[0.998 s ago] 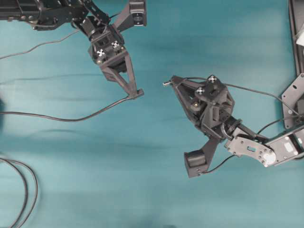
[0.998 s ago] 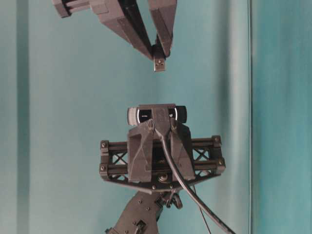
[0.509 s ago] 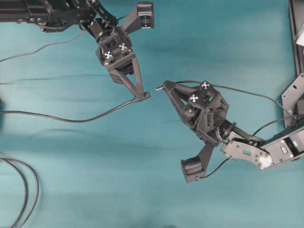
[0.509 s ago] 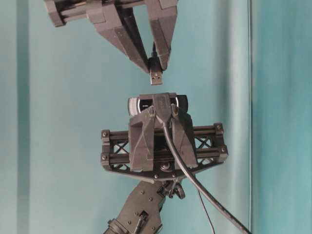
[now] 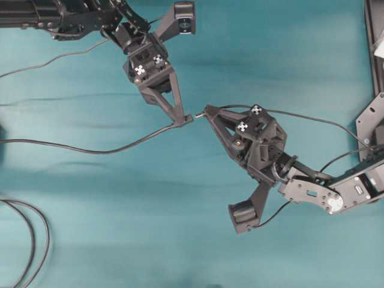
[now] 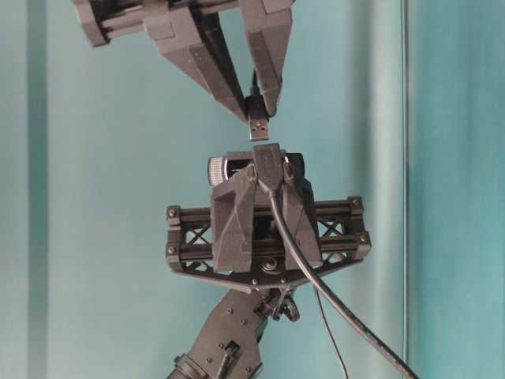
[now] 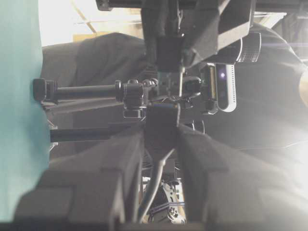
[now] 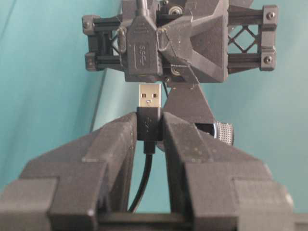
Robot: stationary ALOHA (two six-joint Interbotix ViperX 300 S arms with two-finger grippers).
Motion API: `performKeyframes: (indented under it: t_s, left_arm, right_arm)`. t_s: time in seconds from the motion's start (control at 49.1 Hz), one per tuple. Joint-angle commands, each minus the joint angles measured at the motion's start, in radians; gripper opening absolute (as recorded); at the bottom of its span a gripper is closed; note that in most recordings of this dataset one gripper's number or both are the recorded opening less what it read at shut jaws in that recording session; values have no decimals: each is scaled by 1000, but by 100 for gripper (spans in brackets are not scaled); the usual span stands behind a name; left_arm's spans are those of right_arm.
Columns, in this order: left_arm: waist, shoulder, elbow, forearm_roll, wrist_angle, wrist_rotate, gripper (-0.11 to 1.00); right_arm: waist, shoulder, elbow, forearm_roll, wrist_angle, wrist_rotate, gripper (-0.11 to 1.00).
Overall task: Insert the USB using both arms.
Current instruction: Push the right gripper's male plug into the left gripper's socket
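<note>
USB (image 8: 149, 97) tip just short of socket (image 8: 143, 57) (unseated).

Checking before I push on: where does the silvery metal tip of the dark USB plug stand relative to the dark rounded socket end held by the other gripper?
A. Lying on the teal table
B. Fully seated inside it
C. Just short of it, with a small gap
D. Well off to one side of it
C: the right wrist view shows the silvery metal tip of the USB plug just short of the dark rounded socket end, lined up, teal background showing between them.
</note>
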Motion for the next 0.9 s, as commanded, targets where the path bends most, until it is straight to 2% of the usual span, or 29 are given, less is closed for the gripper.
performKeyframes:
  t_s: [0.0,0.876]
  left_arm:
    - [-3,-15,-18,-12,3,-2,25]
    - [-6,-11,-20,-8,-18,6,25]
  right_arm:
    - [2,-5,-20,-11,2,2,20]
    - [-2,11,-28,-9,-29,5,20]
